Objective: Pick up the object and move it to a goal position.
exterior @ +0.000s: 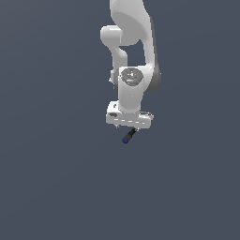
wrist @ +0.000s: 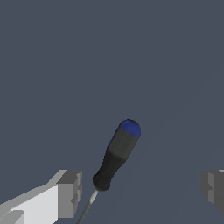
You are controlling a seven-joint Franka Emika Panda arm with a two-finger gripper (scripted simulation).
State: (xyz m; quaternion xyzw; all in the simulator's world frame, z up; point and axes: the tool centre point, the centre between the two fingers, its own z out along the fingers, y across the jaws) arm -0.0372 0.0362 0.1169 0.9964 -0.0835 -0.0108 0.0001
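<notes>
Fingers (wrist: 68,192) stood wide apart, nothing held. Object (wrist: 117,154) lay on the bench (exterior: 51,178) betw. them, nearer one finger, tilted vs. closing line. Risk: off-centre closing could push or spin it; slim shaft might slip out.

A simulated scene: flat, featureless grey-blue ground (exterior: 51,187) everywhere.

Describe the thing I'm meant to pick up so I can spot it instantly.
Find the white robot arm; just under its open gripper lies a slim black-handled screwdriver with a rounded blue end. It is the only object there, on a plain grey surface.
</notes>
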